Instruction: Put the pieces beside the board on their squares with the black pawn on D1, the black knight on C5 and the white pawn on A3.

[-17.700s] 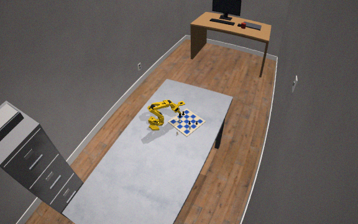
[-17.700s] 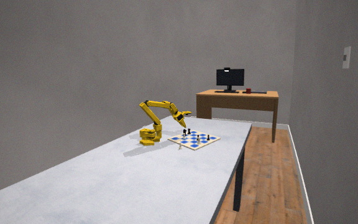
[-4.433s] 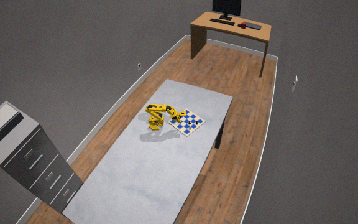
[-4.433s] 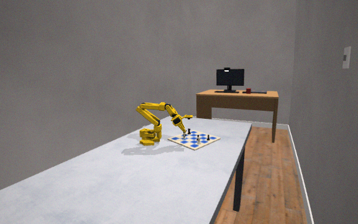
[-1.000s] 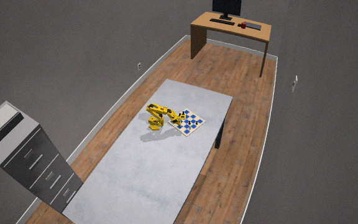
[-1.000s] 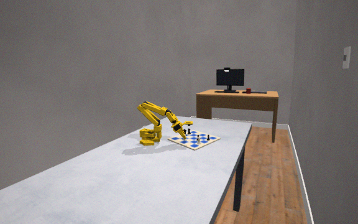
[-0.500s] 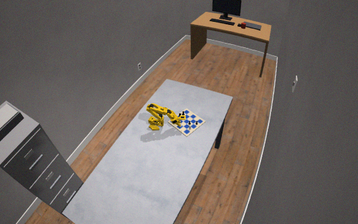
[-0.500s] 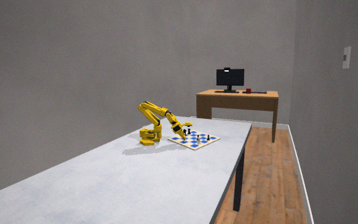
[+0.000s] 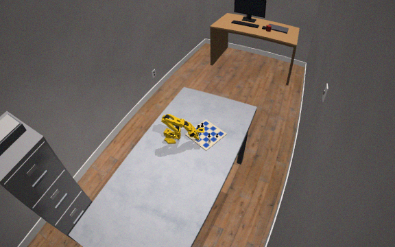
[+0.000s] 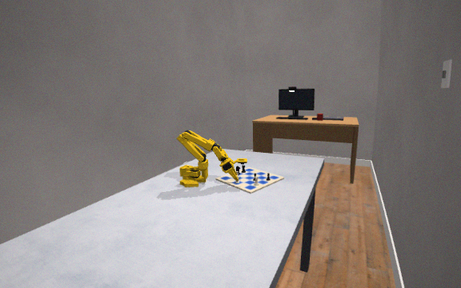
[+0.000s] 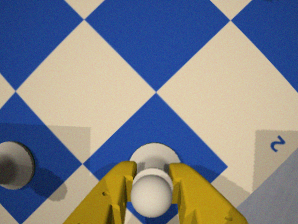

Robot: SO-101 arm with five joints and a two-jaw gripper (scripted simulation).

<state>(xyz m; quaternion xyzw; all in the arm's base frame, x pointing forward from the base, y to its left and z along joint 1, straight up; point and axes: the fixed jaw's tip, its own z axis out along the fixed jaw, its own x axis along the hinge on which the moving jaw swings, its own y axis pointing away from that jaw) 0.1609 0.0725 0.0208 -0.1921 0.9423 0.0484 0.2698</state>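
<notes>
Holding the white pawn point(image 11: 151, 195) clamped in the tool point(image 9: 198, 136) point(image 10: 237, 179) point(image 11: 151, 172), above or on a blue square near the edge mark 2. Probably placing on A3; now needs centring, gentle lowering if not seated, then a straight release. Farther off, standing on the board point(image 9: 206, 149) point(image 10: 250, 192) point(image 11: 85, 85) among dark pieces.
</notes>
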